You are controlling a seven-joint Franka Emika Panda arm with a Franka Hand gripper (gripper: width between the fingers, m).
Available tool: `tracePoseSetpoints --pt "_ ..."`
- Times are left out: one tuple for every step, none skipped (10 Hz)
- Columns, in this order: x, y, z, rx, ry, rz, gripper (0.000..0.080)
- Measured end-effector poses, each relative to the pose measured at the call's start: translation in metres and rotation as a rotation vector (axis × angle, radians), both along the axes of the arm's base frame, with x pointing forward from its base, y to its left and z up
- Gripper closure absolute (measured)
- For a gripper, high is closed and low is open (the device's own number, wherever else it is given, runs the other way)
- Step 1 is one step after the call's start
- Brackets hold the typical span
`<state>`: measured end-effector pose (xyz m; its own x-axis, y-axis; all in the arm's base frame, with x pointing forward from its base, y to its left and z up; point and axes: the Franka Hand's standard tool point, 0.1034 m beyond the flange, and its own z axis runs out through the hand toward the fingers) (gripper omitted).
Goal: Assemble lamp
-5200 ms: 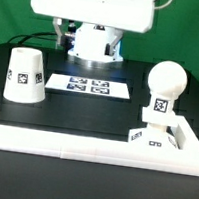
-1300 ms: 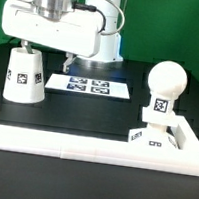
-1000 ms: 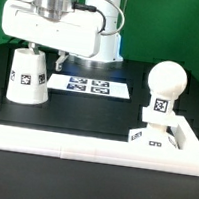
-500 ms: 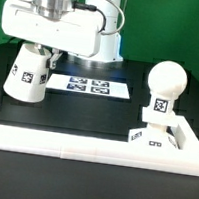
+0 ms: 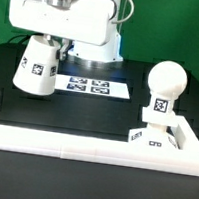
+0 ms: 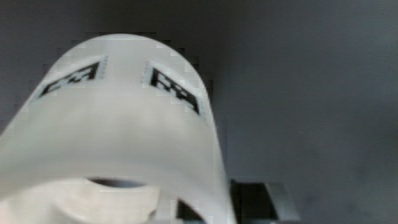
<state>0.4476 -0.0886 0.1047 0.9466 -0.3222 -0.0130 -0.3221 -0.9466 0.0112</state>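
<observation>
The white cone shade (image 5: 38,68) hangs tilted above the table at the exterior view's left, clear of the surface. My gripper (image 5: 51,43) is shut on its narrow top, mostly hidden under the white arm body. In the wrist view the shade (image 6: 125,130) fills the left half of the frame, with two tags on its side, and one dark finger (image 6: 263,200) shows beside it. The round ball bulb (image 5: 166,84) sits on the small angular base block (image 5: 151,135) at the exterior view's right, far from the gripper.
The marker board (image 5: 87,86) lies flat on the black table behind the middle. A low white wall (image 5: 82,142) runs along the front and turns back at both ends. The base block stands in its right corner.
The shade stood upright on the table. The gripper closed on its top, and it has now risen off the table, tilted and shifted slightly right.
</observation>
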Motion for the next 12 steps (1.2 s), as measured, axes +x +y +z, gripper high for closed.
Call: tracePoseSetpoints --pt "0.005 0.010 0.012 0.015 -0.008 0.000 0.0755" --pt "0.009 0.017 0.022 0.028 -0.013 -0.002 0.0755" --pt "0.014 0.025 0.031 0.037 -0.020 -0.019 0.0755" --pt "0.021 0.036 0.040 0.045 -0.028 -0.031 0.0755" --pt "0.028 0.045 0.049 0.052 -0.033 -0.042 0.0755" --pt "0.037 0.056 0.058 0.057 -0.045 -0.076 0.0755" --pt "0.048 0.071 0.067 0.062 -0.046 -0.113 0.0755" --pt "0.058 0.084 0.074 0.064 -0.047 -0.141 0.0755" --pt "0.069 0.094 0.079 0.063 -0.044 -0.172 0.0755" --pt "0.081 0.102 0.082 0.059 -0.043 -0.185 0.0755" --pt "0.089 0.106 0.083 0.055 -0.039 -0.186 0.0755" --pt "0.089 0.105 0.082 0.054 -0.041 -0.180 0.0755"
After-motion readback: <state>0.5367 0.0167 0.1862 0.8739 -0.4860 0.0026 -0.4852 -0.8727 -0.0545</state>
